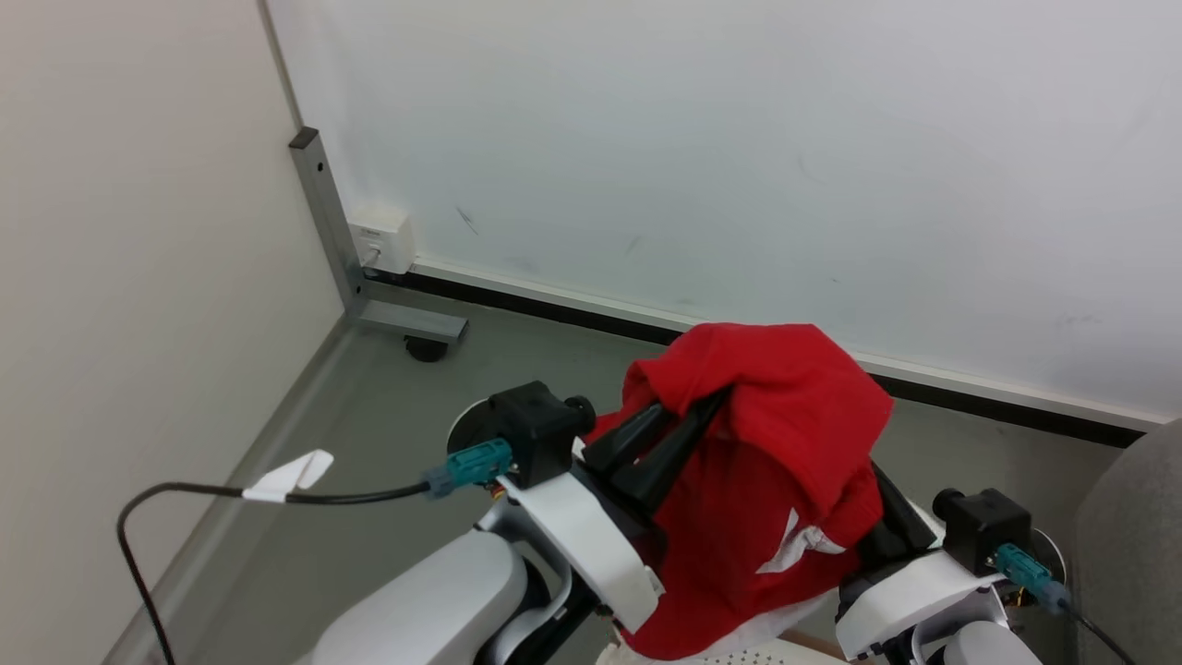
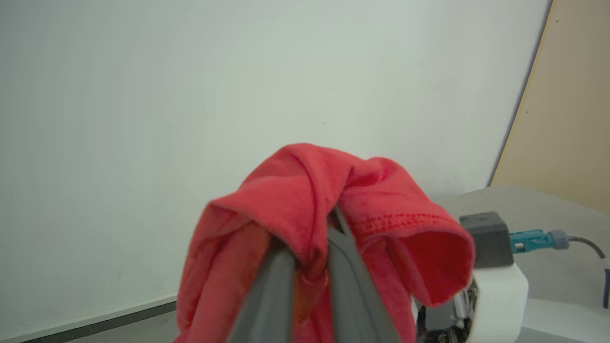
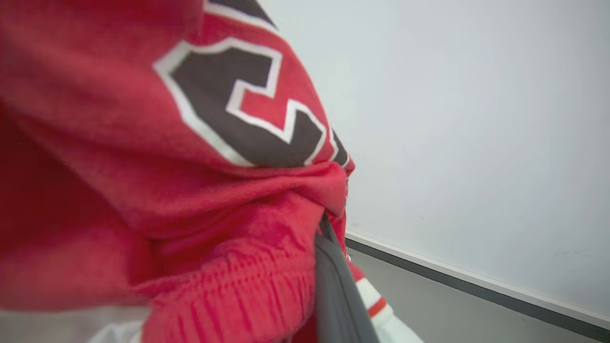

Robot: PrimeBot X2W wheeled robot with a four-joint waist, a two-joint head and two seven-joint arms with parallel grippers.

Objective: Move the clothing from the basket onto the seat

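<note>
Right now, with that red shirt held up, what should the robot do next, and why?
Probably turn right, where the grey sofa shows: the red jersey hangs from the left gripper and right gripper, above the laundry basket.

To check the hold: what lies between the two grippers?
The clothing, bunched and draped over the fingers of the left gripper and the right gripper; the head view shows it.
</note>
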